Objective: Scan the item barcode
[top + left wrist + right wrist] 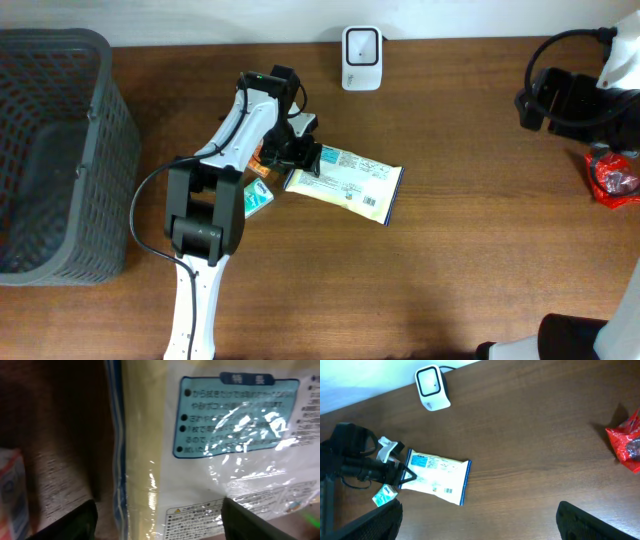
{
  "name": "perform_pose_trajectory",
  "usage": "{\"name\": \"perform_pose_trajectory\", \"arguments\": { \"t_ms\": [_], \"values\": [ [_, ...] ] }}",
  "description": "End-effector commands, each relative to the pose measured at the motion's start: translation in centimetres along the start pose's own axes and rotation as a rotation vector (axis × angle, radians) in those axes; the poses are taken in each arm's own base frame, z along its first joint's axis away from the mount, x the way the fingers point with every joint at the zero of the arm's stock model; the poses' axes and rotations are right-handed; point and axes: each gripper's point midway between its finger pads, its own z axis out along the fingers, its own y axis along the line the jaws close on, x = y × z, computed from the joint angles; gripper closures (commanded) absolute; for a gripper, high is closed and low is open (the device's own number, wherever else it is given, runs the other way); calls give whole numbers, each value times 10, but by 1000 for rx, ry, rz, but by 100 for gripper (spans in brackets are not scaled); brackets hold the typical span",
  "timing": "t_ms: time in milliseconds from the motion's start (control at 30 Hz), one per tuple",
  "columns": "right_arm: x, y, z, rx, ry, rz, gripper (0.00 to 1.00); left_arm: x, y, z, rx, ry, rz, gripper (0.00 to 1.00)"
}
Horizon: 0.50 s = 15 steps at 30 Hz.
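Yellow packet (200, 460) under left gripper (159, 505), fingers (75, 522) parted, grip unclear; right gripper (480, 507) gapes empty; basket (112, 160) at nine o'clock.

Overhead straight down on table (480, 260), left wrist close on packet (200, 485), right wrist high, oblique, sharing packet, scanner (432, 387)

Packet (345, 182): pale yellow, blue-edged, lying flat, printed face up. Scanner (361, 58): white, standing apart, beyond it.
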Motion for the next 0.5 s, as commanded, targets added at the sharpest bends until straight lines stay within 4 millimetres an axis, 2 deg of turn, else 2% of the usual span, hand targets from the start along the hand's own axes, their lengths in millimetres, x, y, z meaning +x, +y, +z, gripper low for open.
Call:
{"name": "perform_pose_trajectory", "arguments": {
  "t_ms": [0,333,433,467],
  "values": [
    [1,1,-8,-8,-16,13,2,7,-6,10,40,32,-9,23],
    [1,1,-8,-8,-16,13,2,11,-5,22,39,46,-8,43],
    [1,1,-8,-8,-16,13,2,11,-2,22,25,44,-7,58],
    [1,1,-8,-8,-16,13,2,11,-2,22,25,44,-7,66]
  ]
}}
